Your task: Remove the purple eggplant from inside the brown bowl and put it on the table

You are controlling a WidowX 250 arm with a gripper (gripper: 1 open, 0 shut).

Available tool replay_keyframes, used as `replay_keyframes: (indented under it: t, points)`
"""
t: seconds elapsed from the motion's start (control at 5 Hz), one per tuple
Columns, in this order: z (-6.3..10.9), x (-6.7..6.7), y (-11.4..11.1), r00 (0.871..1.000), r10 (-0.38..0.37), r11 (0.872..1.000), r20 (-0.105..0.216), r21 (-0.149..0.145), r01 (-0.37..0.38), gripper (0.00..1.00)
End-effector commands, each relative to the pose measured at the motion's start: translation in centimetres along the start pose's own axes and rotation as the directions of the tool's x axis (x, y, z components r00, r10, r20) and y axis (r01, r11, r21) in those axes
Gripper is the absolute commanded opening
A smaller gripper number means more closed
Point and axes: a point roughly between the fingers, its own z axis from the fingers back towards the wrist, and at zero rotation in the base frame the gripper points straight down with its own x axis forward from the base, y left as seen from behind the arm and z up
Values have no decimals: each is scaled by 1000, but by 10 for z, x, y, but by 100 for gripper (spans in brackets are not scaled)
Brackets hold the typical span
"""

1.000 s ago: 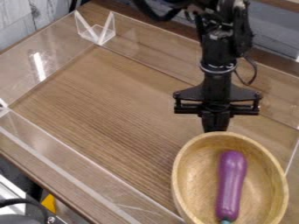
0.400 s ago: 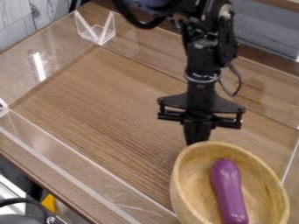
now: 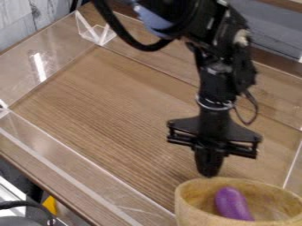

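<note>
My hand is closed, fingertips drawn together, nothing visible between them. It sits nearer the bottom of the view than a second ago, its tips just beside the far rim of the brown bowl; contact cannot be told.

The bowl has changed too: its far rim shows lower in view, and the near part is cut off by the frame. Shoved or tipped, I judge; which of the two, unclear.

Purple eggplant remains inside the bowl, only its upper part in sight, so the table does not have it and the task is undone.

Reading: pushing on may tip it out or send the bowl off the near side. A grasp would need me opened and above the eggplant.
</note>
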Motion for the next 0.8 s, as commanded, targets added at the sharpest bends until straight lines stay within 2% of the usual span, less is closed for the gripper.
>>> replay_keyframes:
  t: [0.0,0.2,0.6]
  points:
    - [6,-3,-9,999,0,1000,37,-25,1,0]
    - [4,-7,-10,999,6,1000,42,-26,-5,0]
    - [8,4,7,999,-20,999,44,-24,21,0]
